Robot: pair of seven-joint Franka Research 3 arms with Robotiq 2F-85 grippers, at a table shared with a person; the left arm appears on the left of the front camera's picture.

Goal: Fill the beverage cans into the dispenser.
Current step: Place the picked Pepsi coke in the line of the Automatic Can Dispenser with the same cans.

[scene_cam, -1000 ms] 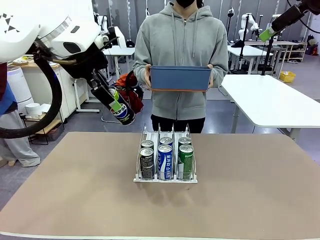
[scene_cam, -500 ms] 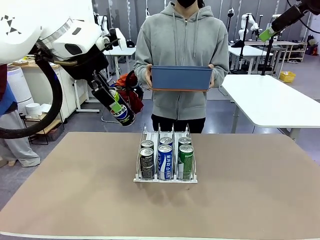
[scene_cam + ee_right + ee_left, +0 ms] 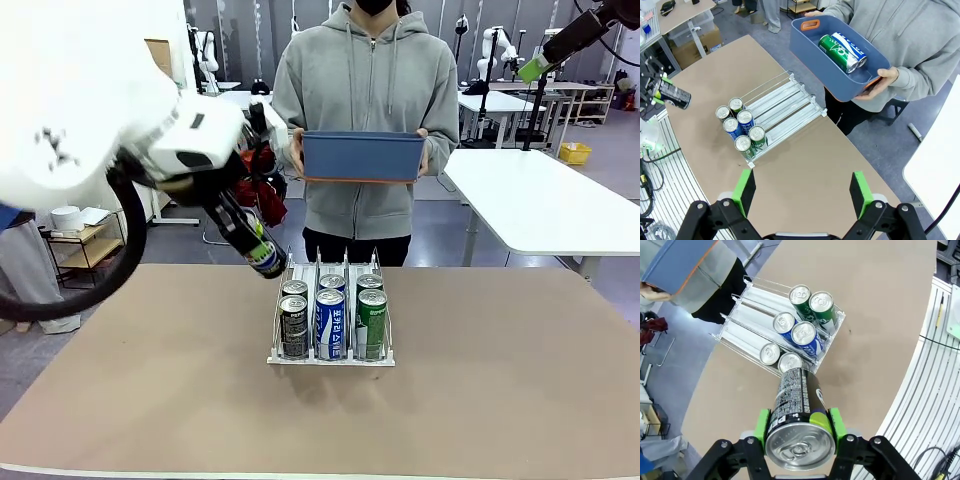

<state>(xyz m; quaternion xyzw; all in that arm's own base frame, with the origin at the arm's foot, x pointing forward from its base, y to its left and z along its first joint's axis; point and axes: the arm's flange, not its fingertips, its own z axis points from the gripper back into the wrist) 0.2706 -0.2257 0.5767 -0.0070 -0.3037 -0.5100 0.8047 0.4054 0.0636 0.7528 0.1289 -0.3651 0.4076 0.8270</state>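
Green-padded, our left gripper (image 3: 800, 426) clamps a black Pepsi can (image 3: 796, 390), tilted in the air just beside the far left corner of the dispenser (image 3: 330, 359), where we see six cans (image 3: 330, 322) standing, while our right gripper (image 3: 804, 194) hangs wide open

Slim aluminium beverage cans (image 3: 803, 333), silver tops: nine in all.
Six upright in clear-and-white three-lane dispenser (image 3: 330, 360) on counter (image 3: 500, 380): two black Pepsi cans (image 3: 294, 327), two blue Pocari Sweat cans (image 3: 330, 323), two green Sprite cans (image 3: 371, 322); one pair per lane.
Third black can (image 3: 797, 405): one, aloft just left of dispenser's far end.
In blue rectangular plastic bin (image 3: 361, 157): two lying, one green can (image 3: 832, 48), one blue can (image 3: 851, 46).
By colour: three black, three blue, three green.
Dispensers: one. Bins: one. Person (image 3: 365, 80): one.
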